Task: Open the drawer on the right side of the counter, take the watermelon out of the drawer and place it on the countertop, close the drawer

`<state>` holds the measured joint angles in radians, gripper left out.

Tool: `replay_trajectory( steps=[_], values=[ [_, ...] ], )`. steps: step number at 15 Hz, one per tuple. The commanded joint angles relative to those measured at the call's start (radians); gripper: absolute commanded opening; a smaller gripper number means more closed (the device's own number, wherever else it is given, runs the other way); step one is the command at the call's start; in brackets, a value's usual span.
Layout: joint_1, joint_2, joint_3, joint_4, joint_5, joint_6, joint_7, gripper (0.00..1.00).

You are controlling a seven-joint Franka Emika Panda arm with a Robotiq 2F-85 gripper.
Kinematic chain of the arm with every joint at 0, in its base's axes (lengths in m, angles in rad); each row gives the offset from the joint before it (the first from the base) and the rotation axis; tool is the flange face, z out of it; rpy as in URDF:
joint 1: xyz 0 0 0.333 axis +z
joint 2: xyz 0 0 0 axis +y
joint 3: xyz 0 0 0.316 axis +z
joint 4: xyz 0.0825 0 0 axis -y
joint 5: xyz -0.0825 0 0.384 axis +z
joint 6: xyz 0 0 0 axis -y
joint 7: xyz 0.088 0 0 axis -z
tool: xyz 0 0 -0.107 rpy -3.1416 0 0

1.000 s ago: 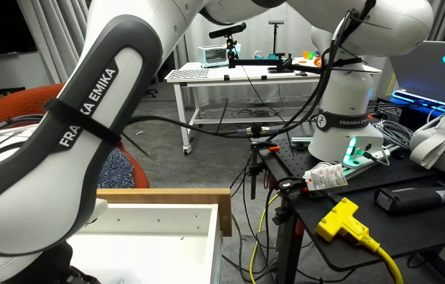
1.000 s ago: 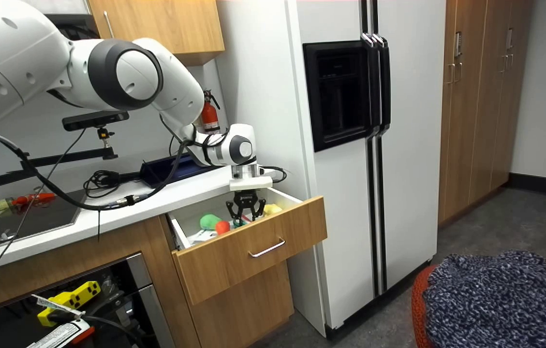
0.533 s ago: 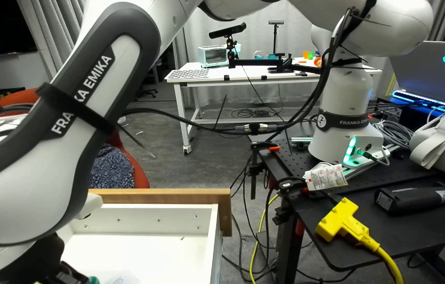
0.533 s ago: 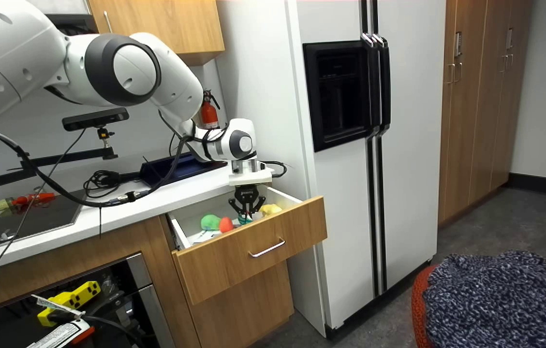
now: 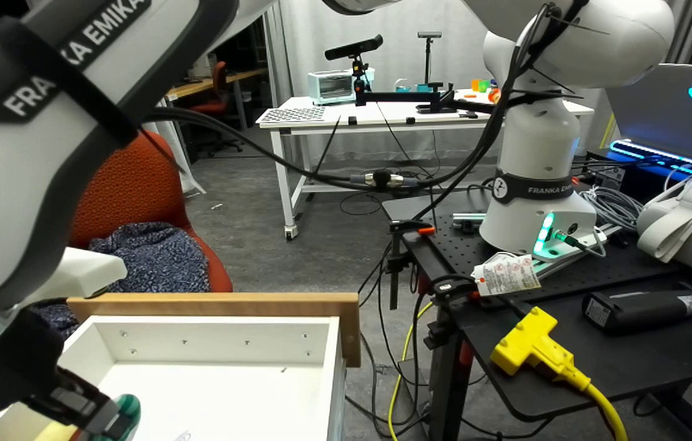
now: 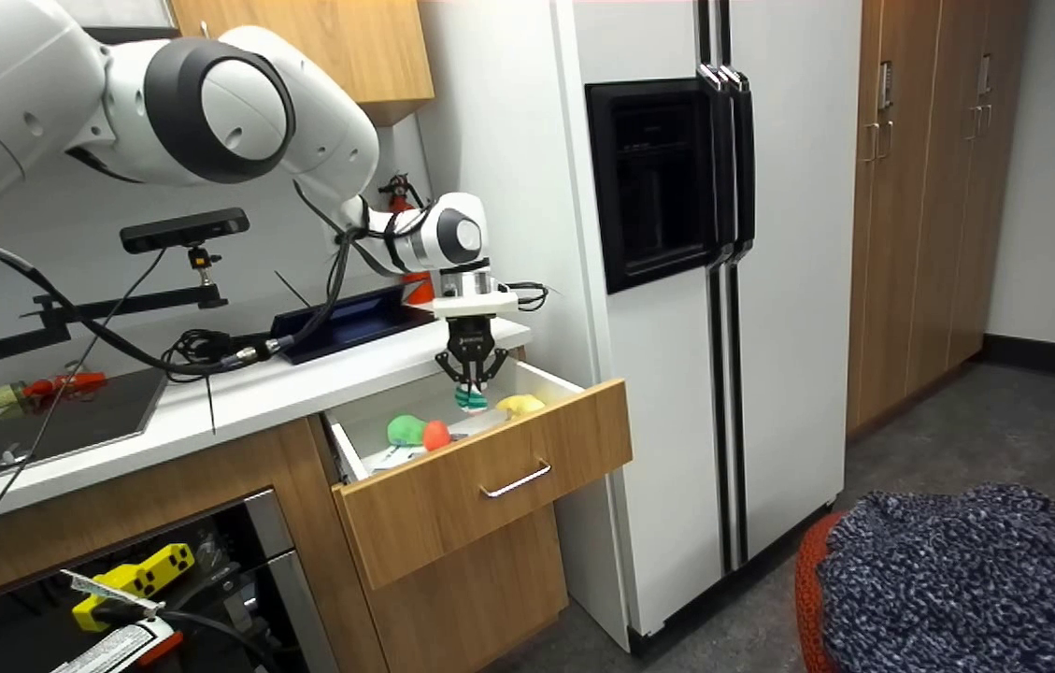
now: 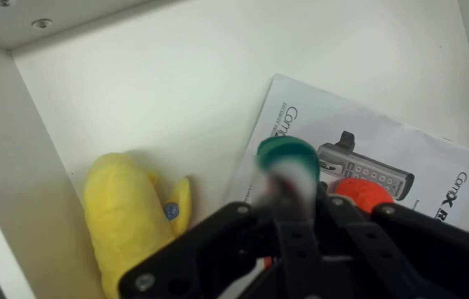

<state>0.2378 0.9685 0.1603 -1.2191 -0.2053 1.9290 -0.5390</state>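
The drawer (image 6: 452,505) stands pulled out under the countertop (image 6: 387,366), its wood front facing outward; its white inner wall (image 5: 217,337) shows in an exterior view. Just above the drawer floor hangs the watermelon (image 6: 471,400), a small slice with green striped rind and a white and red inside. My gripper (image 6: 471,381), pointing straight down, is shut on it. In the wrist view the rind of the watermelon (image 7: 288,147) pokes out past the dark gripper (image 7: 296,203); the fingertips are blurred and the lower part of the slice is hidden.
Inside the drawer lie a yellow plush (image 7: 122,207), a red-orange round thing (image 7: 365,193), a green plush (image 6: 406,430) and a printed booklet (image 7: 438,162). A dark blue bin (image 6: 354,322) sits on the countertop near the arm. The fridge (image 6: 527,234) rises beside the drawer.
The gripper has shut on the watermelon and risen with it from the drawer floor. The arm has moved up and slightly back. The drawer has stayed put.
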Motion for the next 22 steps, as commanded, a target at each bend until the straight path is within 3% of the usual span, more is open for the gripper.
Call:
replay_trajectory(
  steps=[1,10,15,18,19,22],
  values=[
    [0.042,-0.008,-0.015,0.082,-0.046,-0.121,0.031,0.03],
    [0.148,-0.015,-0.024,0.283,-0.137,-0.362,0.057,0.03],
    [0.201,-0.001,-0.038,0.388,-0.172,-0.417,0.051,0.03],
    [0.2,0.0,-0.028,0.398,-0.161,-0.361,0.04,0.03],
    [0.183,-0.004,-0.03,0.353,-0.164,-0.306,0.04,0.03],
    [0.176,0.031,-0.026,0.363,-0.159,-0.205,0.032,0.03]
  ],
)
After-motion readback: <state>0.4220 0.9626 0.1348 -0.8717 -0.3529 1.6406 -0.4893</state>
